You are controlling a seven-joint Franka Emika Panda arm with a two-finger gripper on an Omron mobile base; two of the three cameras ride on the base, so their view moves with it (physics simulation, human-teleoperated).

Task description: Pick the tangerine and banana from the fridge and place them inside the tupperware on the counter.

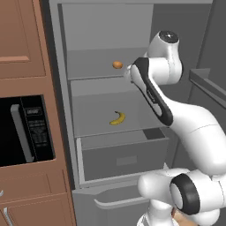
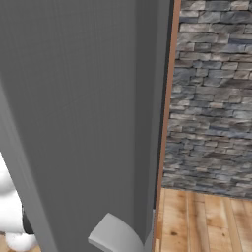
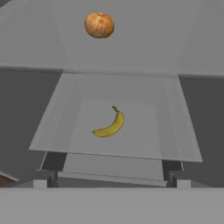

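Tangerine [image 1: 117, 65] on the upper shelf [image 1: 88, 66] of the open fridge [image 1: 63, 97], well back from the front edge; in the hand view up at 12 o'clock [image 3: 99, 25]. Banana [image 1: 117, 118] one shelf down, straight at 6 o'clock from the tangerine, lying flat on its curve at mid-shelf, dead centre of the hand view [image 3: 110, 126]. Both fruits untouched, apart from each other and from the arm. No fruit moved to the tupperware yet, so the task looks to be at its very start.

Gripper [image 1: 128, 73] at 3 o'clock of the tangerine in the left base view, near it and at upper-shelf height, wrist angled down and inward. Probably posed so to keep both fruits in sight while lining up a first reach; tangerine the closer candidate. Fingers hidden behind the forearm, so cannot tell whether apart or together; nothing seen held.

Closed grey drawer [image 1: 123, 159] at 6 o'clock below the banana. Black microwave [image 1: 26, 128] in wood cabinetry at 9 o'clock of the fridge. Swung-open fridge door [image 2: 74, 98] close across the right base view, stone wall [image 2: 211, 98] at 3 o'clock beyond it; door standing wide presumably to leave the arm room.
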